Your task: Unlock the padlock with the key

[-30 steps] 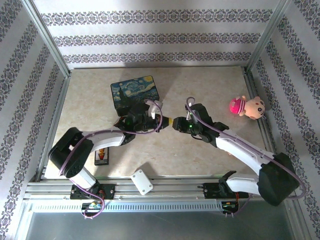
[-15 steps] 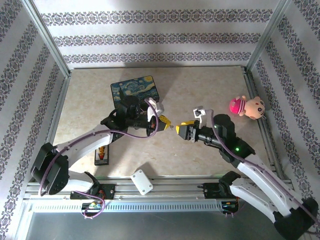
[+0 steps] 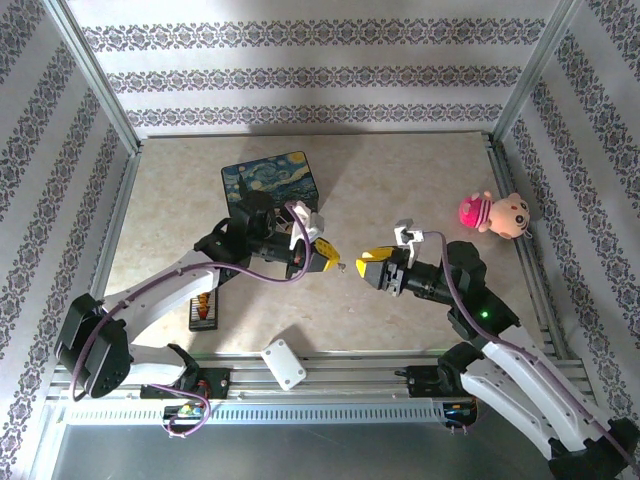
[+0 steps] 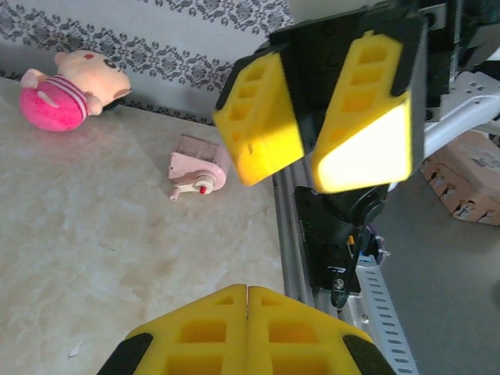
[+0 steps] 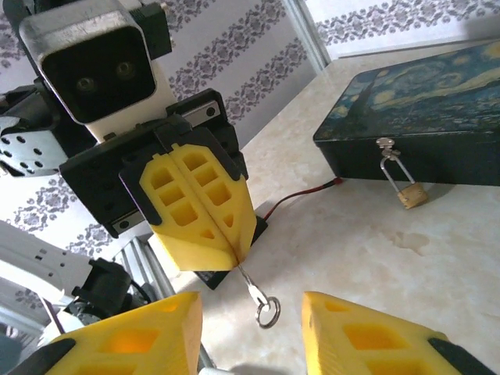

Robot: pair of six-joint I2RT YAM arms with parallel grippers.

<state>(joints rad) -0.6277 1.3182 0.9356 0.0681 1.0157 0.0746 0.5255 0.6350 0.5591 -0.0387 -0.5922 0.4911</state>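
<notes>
**Item: padlock job, key in hand, lock not yet reached**

**Top view.** The left gripper [image 3: 325,255] and right gripper [image 3: 372,266] face each other at mid-table, tips near but apart. The box [image 3: 270,178] lies behind the left arm. Surface is a pale marbled table [image 3: 420,170]. A plush [image 3: 495,212] lies at the right edge and a striped bar [image 3: 203,312] at the near left. The room is a metal frame [image 3: 95,90] hung with banded floral wallpaper [image 3: 300,75].

**Left wrist view.** Its own yellow fingers are pressed together at the bottom edge. The right gripper hangs opposite with its fingers apart and nothing between them. A small pink piece [image 4: 199,166] lies on the table beyond.

**Right wrist view.** The left gripper is clamped on the key [image 5: 251,289], whose ring end pokes out below the tips. A red string [image 5: 297,199] trails toward the box. The padlock [image 5: 412,194] hangs from the box's front latch with its shackle closed.

**Progress, as judged.** The key is lifted, apparently for a hand-over. Insertion, turning and release all remain.
</notes>
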